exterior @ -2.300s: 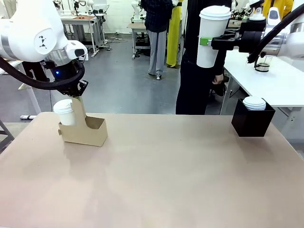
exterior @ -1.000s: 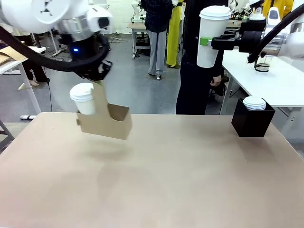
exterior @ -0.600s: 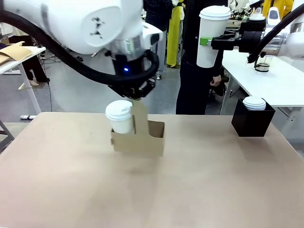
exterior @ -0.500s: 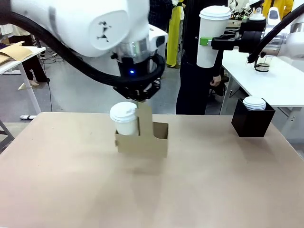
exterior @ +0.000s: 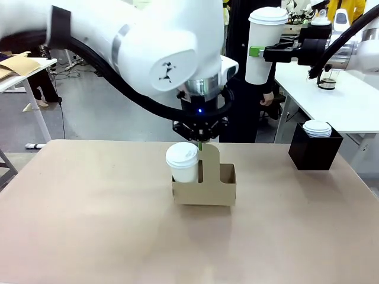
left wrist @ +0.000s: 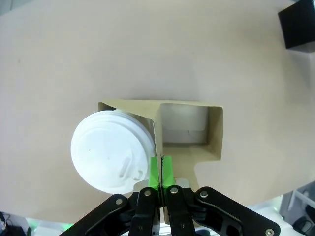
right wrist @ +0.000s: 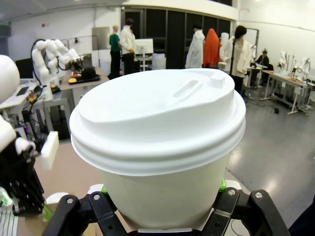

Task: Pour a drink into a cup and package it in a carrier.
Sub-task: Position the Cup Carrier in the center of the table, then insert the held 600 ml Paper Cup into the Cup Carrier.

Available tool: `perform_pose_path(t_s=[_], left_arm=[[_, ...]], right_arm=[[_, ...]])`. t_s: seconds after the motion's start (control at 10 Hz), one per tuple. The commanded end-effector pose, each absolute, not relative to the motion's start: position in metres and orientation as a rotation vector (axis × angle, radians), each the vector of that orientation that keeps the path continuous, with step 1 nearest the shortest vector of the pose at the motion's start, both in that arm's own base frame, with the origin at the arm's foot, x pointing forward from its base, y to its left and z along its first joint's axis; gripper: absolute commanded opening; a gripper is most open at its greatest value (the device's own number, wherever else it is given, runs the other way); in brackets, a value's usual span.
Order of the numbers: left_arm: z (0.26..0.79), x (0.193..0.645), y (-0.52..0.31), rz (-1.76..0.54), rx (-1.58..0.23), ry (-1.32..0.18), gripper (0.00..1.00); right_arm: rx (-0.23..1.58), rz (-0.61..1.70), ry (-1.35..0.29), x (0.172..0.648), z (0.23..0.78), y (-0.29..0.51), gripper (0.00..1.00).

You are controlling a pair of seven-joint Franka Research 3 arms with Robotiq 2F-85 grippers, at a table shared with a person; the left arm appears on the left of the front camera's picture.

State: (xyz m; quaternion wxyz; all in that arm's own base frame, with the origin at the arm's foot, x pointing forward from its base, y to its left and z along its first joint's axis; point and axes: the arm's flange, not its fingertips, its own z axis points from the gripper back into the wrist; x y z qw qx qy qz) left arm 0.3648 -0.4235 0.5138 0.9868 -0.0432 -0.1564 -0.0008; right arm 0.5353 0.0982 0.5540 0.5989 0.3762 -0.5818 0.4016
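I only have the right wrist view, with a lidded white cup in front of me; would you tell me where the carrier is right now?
Observer: In the front view the carrier is near the middle of the table, with the left gripper shut on its handle tab.
Operator: Is anything loaded in it?
Observer: The left wrist view shows a lidded cup standing in one hole.
Operator: And the other hole?
Observer: The other hole is empty.
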Motion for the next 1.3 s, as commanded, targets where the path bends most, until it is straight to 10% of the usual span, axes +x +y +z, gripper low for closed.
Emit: perform_pose_path(t_s=[0.0,0.9,1.2], left_arm=[[0.505,0.366,-0.442,0.01,-0.057,-0.328,0.02],[0.489,0.359,-0.448,-0.041,-0.05,-0.3,0.02],[0.506,0.361,-0.433,-0.06,-0.09,-0.288,0.85]], right_arm=[[0.864,0.947,-1.364,0.533,0.556,0.099,0.8],[0.864,0.947,-1.364,0.533,0.556,0.099,0.8],[0.864,0.947,-1.364,0.533,0.556,0.099,0.8]])
